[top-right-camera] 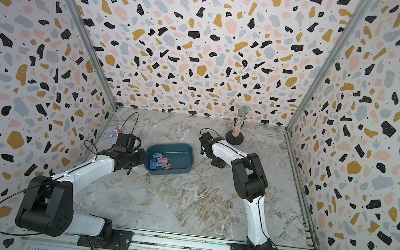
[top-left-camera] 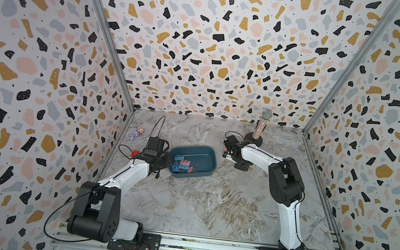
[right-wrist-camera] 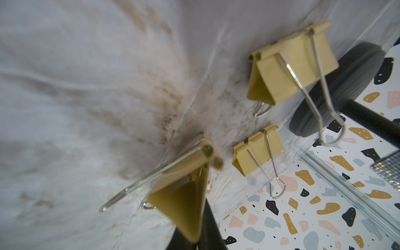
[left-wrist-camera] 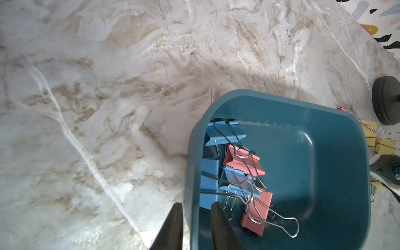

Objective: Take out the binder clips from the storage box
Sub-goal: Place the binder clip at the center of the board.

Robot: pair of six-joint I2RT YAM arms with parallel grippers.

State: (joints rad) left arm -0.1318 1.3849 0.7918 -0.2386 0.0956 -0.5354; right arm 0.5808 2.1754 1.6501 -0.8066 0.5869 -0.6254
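left gripper (left-wrist-camera: 196,205) pinching box (left-wrist-camera: 324,151) wall, cropped at bottom edge | right gripper (right-wrist-camera: 194,236) nipping blurry yellow clip (right-wrist-camera: 181,194), mostly hidden behind it | binder clips (left-wrist-camera: 242,160) heaped inside box, lower right

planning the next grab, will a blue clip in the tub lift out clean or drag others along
Likely drags neighbours: the wire handle of the middle blue clip crosses loops of the pink clip. Its folded metal body looks stiff, not floppy. Smooth wire could slip.
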